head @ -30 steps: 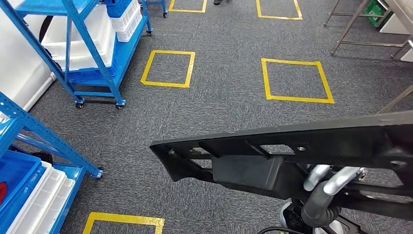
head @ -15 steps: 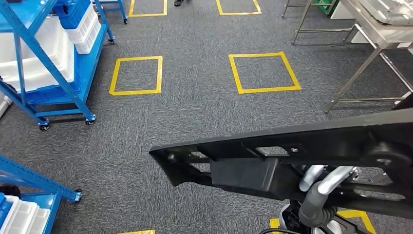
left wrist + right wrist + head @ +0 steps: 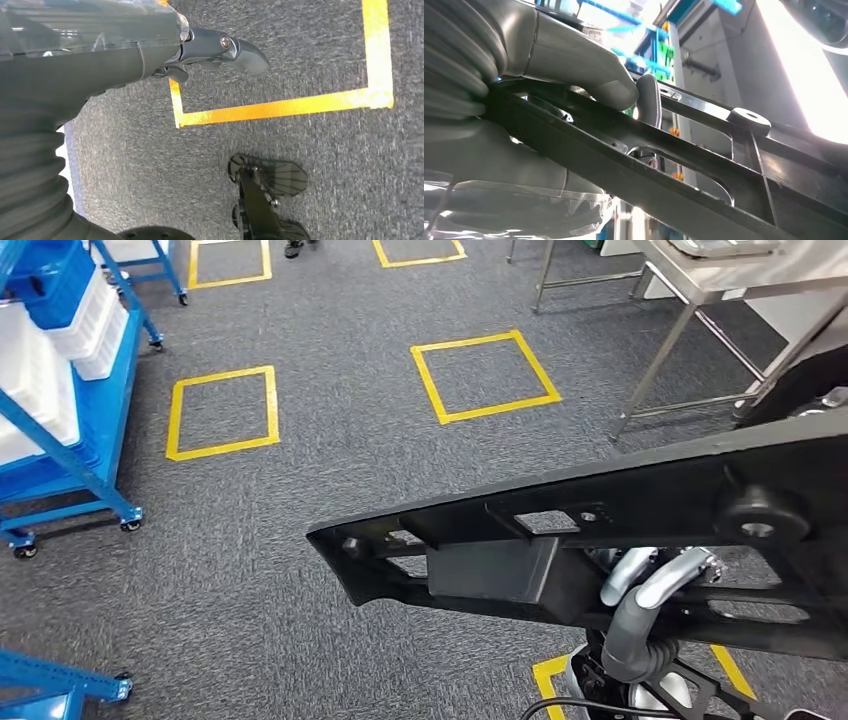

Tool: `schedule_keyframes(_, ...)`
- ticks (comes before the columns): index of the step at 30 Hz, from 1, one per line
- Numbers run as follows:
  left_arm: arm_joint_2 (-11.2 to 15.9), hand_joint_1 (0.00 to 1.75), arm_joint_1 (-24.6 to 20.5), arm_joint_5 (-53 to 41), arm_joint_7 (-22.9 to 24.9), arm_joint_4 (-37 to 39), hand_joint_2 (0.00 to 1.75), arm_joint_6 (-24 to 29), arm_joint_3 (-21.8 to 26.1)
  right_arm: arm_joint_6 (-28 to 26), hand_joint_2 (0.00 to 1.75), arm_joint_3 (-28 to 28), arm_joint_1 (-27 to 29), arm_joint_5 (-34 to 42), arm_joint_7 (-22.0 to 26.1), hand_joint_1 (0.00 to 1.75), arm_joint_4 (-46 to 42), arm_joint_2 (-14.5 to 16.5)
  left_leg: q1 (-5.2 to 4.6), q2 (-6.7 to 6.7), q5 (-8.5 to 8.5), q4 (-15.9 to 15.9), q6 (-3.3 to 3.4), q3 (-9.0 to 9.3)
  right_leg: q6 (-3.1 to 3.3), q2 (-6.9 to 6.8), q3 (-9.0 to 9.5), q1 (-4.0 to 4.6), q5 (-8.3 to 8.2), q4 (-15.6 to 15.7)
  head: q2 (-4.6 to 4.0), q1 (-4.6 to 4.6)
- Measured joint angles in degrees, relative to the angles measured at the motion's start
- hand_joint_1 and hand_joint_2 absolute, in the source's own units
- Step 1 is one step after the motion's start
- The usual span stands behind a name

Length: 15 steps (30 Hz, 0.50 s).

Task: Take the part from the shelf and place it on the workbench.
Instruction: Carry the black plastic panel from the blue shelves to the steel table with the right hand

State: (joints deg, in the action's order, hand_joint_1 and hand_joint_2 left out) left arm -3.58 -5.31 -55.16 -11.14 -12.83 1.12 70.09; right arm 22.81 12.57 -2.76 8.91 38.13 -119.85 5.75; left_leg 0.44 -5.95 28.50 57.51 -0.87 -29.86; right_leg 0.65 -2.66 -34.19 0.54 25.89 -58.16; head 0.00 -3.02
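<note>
one long black part (image 3: 620, 540) is grasped in our right hand (image 3: 589, 85), left hand (image 3: 220, 50) released, so we carry it level toward the steel workbench (image 3: 740, 270).

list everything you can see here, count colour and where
long black plastic part: 1, black, in front of the robot, held by the right hand
yellow tape squares: two whole, more cut off at the edges, on the grey carpet floor
blue wheeled shelf racks: 3, far left, holding white plastic bins
steel-legged workbench: 1, silver, upper right
person's shoes: dark, top edge
left hand: 1, grey, hanging over the carpet, holding nothing
right hand: 1, grey, thumb and fingers around a bar of the part
</note>
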Motion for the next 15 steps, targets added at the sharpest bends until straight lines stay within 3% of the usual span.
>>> schedule_keyframes(2,-0.02,0.0,-0.19,0.04,-0.05,0.01,1.75,0.07,0.05,-0.1,1.75,0.45,-0.32,0.05,0.01,1.75,-0.05,-0.13,0.17,1.76,1.57,2.07,-0.46,-0.57,0.66,1.23,0.39,-0.42,-0.24,0.56,-0.01,0.0)
schedule_keyframes(4,-0.09,0.0,-0.09,0.07,-0.15,0.02,1.75,0.17,0.23,-0.32,1.75,0.96,-0.64,0.08,0.0,1.75,-0.08,-0.19,0.31,4.49,4.91,8.67,-0.71,-3.66,1.13,2.45,0.62,-0.61,-0.34,0.77,-0.01,0.0)
schedule_keyframes(6,-0.14,0.0,0.17,0.11,-0.19,0.02,1.75,0.33,0.5,-0.61,1.75,1.3,-0.71,0.09,0.0,1.75,-0.03,-0.2,0.33,5.28,7.13,15.65,-0.88,-7.5,1.25,3.94,0.66,-0.57,-0.32,0.7,0.0,0.0)
schedule_keyframes(7,-0.14,0.0,0.24,0.16,-0.2,0.02,1.75,0.39,0.63,-0.71,1.75,1.42,-0.71,0.12,0.0,1.75,-0.01,-0.21,0.34,5.38,6.62,16.6,-0.91,-8.33,1.23,4.72,0.73,-0.58,-0.3,0.65,0.0,0.0)
schedule_keyframes(8,-0.14,0.0,0.25,0.27,-0.22,0.02,1.75,0.43,0.74,-0.74,1.75,1.53,-0.71,0.18,0.0,1.75,0.02,-0.22,0.36,5.47,4.93,15.15,-0.9,-8.05,1.15,5.5,0.85,-0.61,-0.24,0.6,0.0,0.0)
schedule_keyframes(9,-0.14,0.0,0.23,0.4,-0.26,0.02,1.75,0.44,0.84,-0.74,1.75,1.64,-0.71,0.26,0.0,1.75,0.03,-0.23,0.43,5.82,2.51,11.69,-0.87,-6.76,1.01,6.24,1.01,-0.66,-0.15,0.51,0.0,0.0)
schedule_keyframes(11,-0.14,0.0,0.17,0.59,-0.32,0.02,1.75,0.43,0.97,-0.7,1.75,1.87,-0.76,0.41,0.0,1.75,0.03,-0.25,0.77,8.32,-1.04,4.01,-0.74,-3.65,0.55,7.54,0.99,-0.69,0.12,0.1,-0.01,0.0)
schedule_keyframes(13,-0.15,0.0,0.15,0.64,-0.33,0.02,1.75,0.43,1.06,-0.69,1.75,2.07,-0.81,0.5,0.0,1.75,0.04,-0.28,0.88,10.2,-1.64,0.92,-0.43,-2.45,-0.15,8.68,0.48,-0.73,0.13,-0.21,-0.01,0.0)
schedule_keyframes(15,-0.24,0.0,0.07,0.66,-0.34,0.03,1.75,0.5,1.1,-0.66,1.75,2.18,-0.79,0.55,0.01,1.75,0.05,-0.35,0.84,9.41,-1.75,0.61,0.25,-2.38,-0.95,9.65,0.11,-0.87,-0.07,-0.14,0.0,0.0)
